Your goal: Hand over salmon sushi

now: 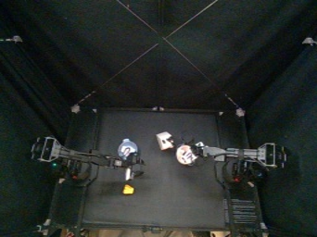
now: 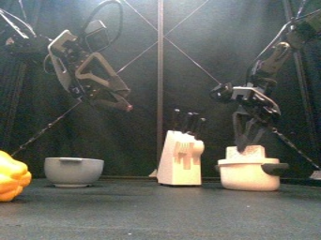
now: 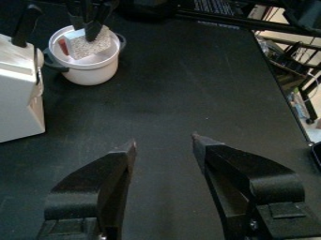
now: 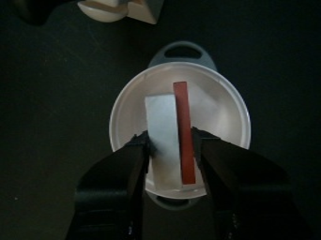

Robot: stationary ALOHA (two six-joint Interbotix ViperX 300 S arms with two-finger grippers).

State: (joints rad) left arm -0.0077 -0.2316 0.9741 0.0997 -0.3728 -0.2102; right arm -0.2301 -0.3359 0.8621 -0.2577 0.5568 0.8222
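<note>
The salmon sushi lies in the white pot, so the right gripper reaches in, jaws parted around it, while the left gripper waits wide open to receive it.

The small black table carries a pale grey round bowl, a white knife block with dark handles, a white lidless pot with side handles and a yellow rounded toy.
</note>
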